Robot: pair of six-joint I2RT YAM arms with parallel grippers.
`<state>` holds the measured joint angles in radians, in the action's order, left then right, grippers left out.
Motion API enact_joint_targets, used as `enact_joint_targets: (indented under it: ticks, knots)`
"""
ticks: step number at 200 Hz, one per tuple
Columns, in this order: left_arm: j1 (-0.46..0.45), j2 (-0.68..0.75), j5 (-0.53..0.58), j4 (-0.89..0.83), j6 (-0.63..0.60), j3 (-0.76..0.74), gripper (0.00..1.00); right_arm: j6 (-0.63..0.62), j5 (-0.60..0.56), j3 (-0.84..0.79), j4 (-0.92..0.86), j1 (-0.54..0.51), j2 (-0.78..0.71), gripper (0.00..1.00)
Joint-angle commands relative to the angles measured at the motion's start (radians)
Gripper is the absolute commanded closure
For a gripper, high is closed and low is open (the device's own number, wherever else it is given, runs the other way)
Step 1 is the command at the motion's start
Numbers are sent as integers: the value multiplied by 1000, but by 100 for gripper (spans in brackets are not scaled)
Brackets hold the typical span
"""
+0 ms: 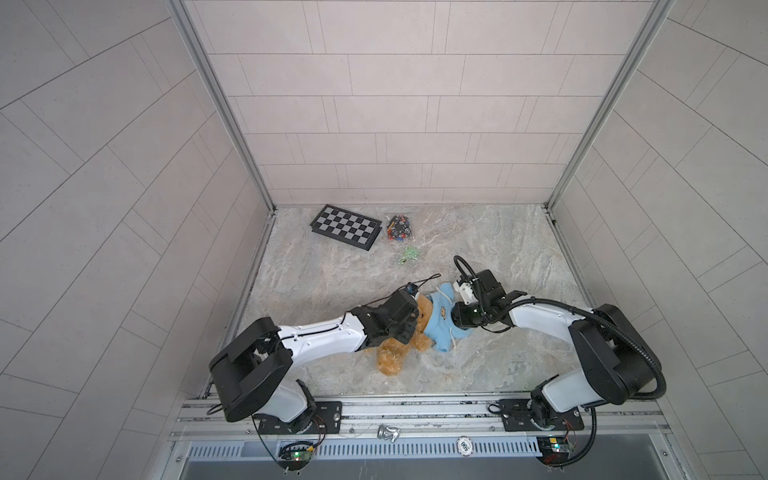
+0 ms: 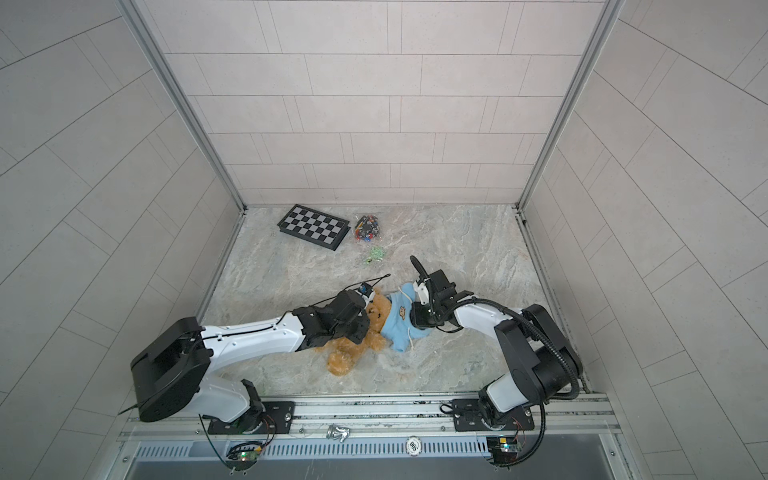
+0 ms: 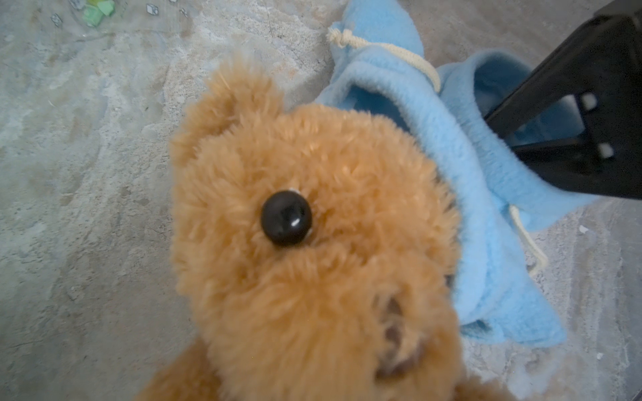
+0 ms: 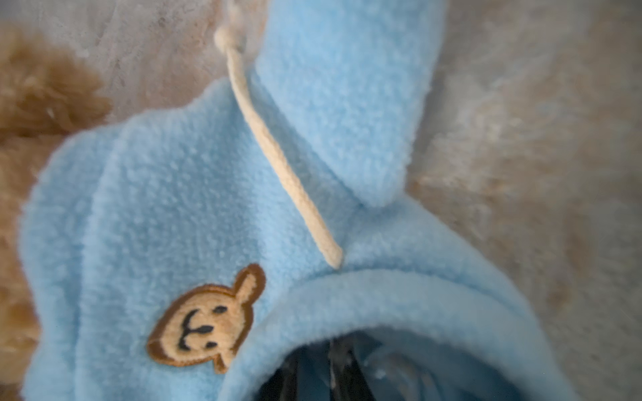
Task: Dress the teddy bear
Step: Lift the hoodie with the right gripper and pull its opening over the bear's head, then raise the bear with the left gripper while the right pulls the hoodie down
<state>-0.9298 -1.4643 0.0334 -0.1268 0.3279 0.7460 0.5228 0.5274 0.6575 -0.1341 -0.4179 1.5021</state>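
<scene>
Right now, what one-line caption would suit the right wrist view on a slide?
Light blue hoodie with bear-face patch and cream drawstring, hem opening draped over the right gripper, beside the teddy bear.

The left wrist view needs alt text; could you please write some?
Close-up of a golden-brown teddy bear, one black bead eye showing, over a marbled table. A light blue hoodie with a cream drawstring bunches beside its head, the right claw inserted in its opening.

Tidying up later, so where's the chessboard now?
In both top views the chessboard lies far back on the left, just left of a bag of small coloured pieces.
</scene>
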Motion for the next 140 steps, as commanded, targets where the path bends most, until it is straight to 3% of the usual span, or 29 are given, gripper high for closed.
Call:
enact_joint_targets:
  ticks: [1,92,140]
  knots:
    - [-2,-11,-33,-1,-14,0,100,45,123,-4,123,1,4,76]
    - [8,152,-102,140,-26,-120,100,221,360,-111,515,-19,-108,60]
    - [6,297,-114,174,-98,-177,100,157,379,-54,428,-67,-262,55]
